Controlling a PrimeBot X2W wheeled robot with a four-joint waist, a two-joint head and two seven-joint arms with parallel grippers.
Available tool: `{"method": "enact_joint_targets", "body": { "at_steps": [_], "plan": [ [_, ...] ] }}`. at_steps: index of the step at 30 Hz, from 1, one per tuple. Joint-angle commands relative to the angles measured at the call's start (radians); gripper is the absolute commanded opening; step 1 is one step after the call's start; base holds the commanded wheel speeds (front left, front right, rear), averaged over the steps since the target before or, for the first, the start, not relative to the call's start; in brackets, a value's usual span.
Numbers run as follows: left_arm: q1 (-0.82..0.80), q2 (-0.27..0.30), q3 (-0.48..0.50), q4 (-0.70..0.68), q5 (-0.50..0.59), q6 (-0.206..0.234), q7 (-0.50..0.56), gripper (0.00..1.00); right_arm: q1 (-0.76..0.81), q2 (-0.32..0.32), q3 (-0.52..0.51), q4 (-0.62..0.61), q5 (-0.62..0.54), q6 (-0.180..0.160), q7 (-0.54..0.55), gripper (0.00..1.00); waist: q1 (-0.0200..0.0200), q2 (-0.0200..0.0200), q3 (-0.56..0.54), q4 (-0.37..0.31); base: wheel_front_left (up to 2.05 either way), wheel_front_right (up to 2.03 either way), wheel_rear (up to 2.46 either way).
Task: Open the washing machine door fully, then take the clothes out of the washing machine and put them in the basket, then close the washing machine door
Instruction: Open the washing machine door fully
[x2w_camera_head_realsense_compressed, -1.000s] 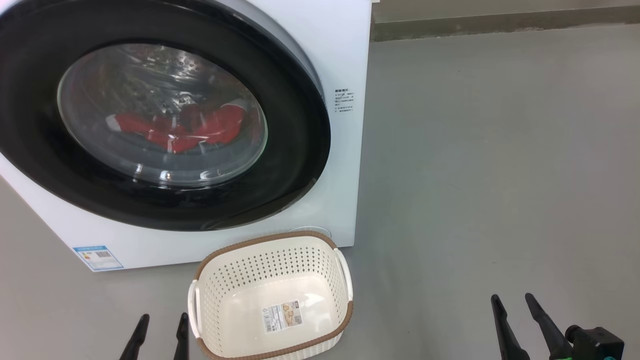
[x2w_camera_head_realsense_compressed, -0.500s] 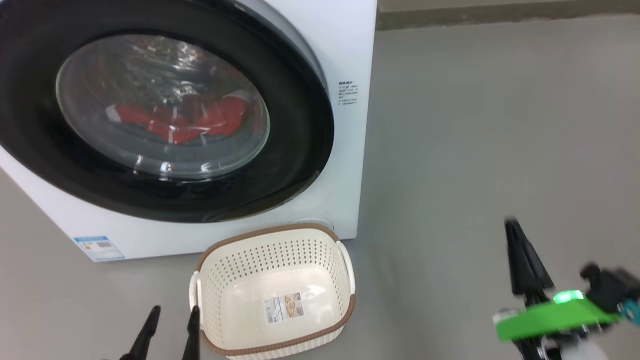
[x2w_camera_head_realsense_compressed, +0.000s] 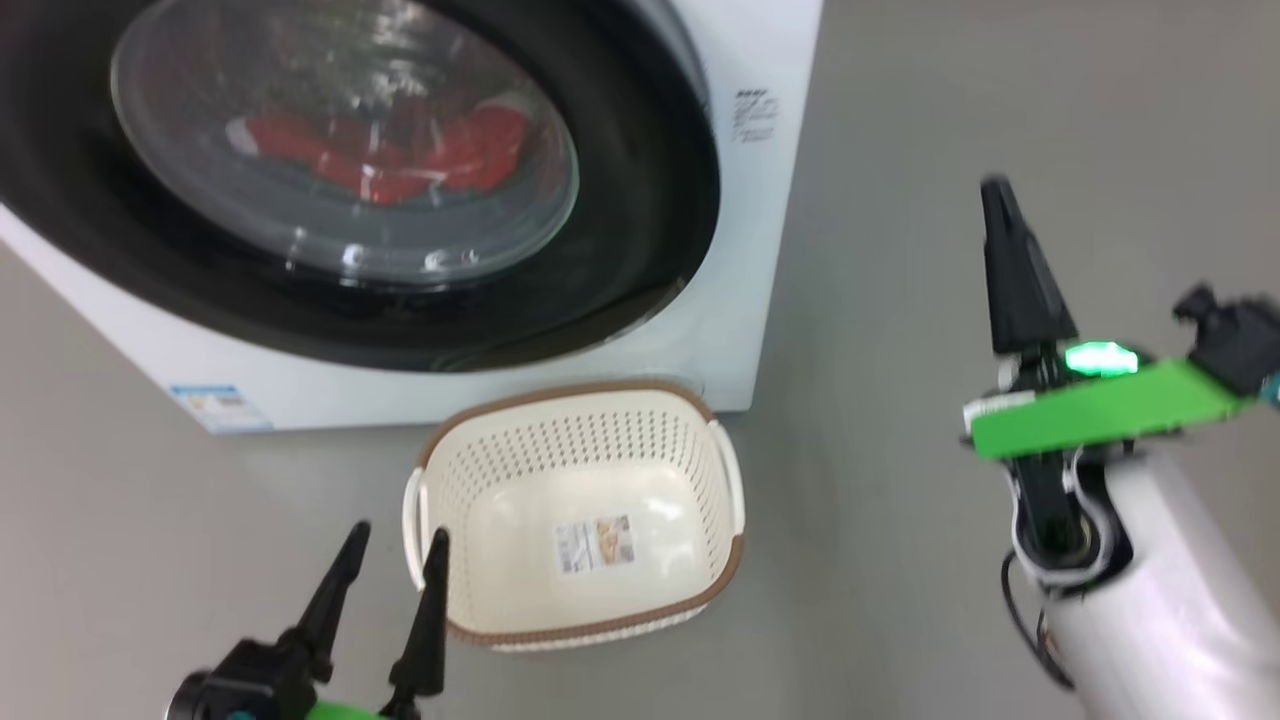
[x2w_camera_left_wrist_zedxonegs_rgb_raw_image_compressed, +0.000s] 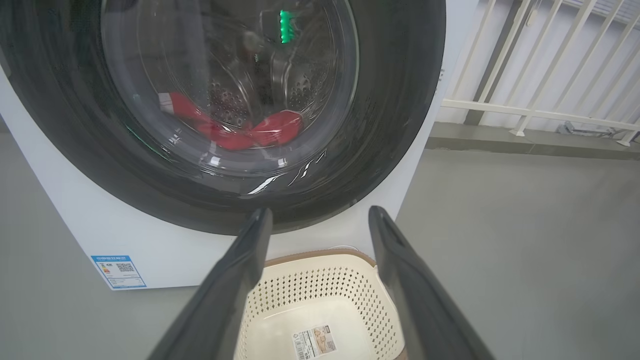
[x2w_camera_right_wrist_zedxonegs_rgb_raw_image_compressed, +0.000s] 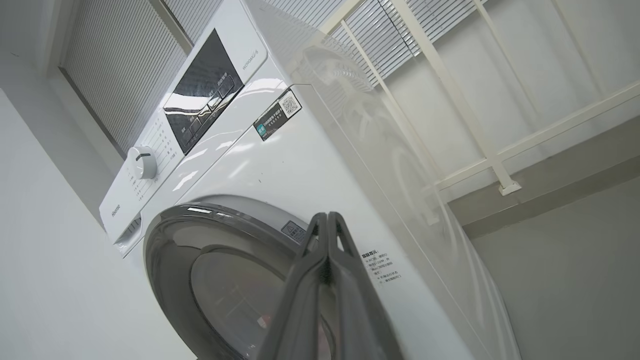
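You see the door (x2w_camera_head_realsense_compressed: 650, 200) shut, top and left cut off at upper left. Clothes (x2w_camera_head_realsense_compressed: 400, 150) blurry red behind it. Basket (x2w_camera_head_realsense_compressed: 560, 392) lower centre, just before the machine (x2w_camera_head_realsense_compressed: 762, 260). Left gripper (x2w_camera_head_realsense_compressed: 398, 530) spread wide, empty, beside the basket. Right gripper (x2w_camera_head_realsense_compressed: 996, 190) pinched closed, empty, motion-blurred, over open floor (x2w_camera_head_realsense_compressed: 900, 120) at right.

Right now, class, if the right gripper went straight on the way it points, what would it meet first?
The right gripper would probably meet the washing machine door at its rim's edge; depth unclear.
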Motion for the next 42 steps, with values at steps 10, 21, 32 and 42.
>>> {"method": "enact_joint_targets", "body": {
  "at_steps": [10,21,32,42],
  "plan": [
    [-0.131,0.011,-0.021,-0.010,-0.034,-0.006,-0.012,1.00,-0.295,-0.150,0.230,0.047,0.215,0.000,0.026,0.00,0.0000,0.0000,0.167,0.099,0.00,0.00,0.00],
    [-0.181,0.017,-0.058,-0.004,-0.047,-0.006,-0.012,1.00,-0.480,-0.283,0.349,0.004,0.553,0.000,0.155,0.00,0.0000,0.0000,0.241,0.133,0.00,0.00,0.00],
    [-0.216,0.028,-0.094,-0.001,-0.069,-0.006,-0.012,1.00,-0.599,-0.328,0.329,0.039,0.760,0.000,0.397,0.00,0.0000,0.0000,0.301,0.158,0.00,0.00,0.00],
    [-0.252,0.035,-0.131,-0.001,-0.088,-0.006,-0.012,1.00,-0.699,-0.296,0.313,0.138,0.831,0.000,0.566,0.00,0.0000,0.0000,0.357,0.175,0.00,0.00,0.00]
  ]
}}
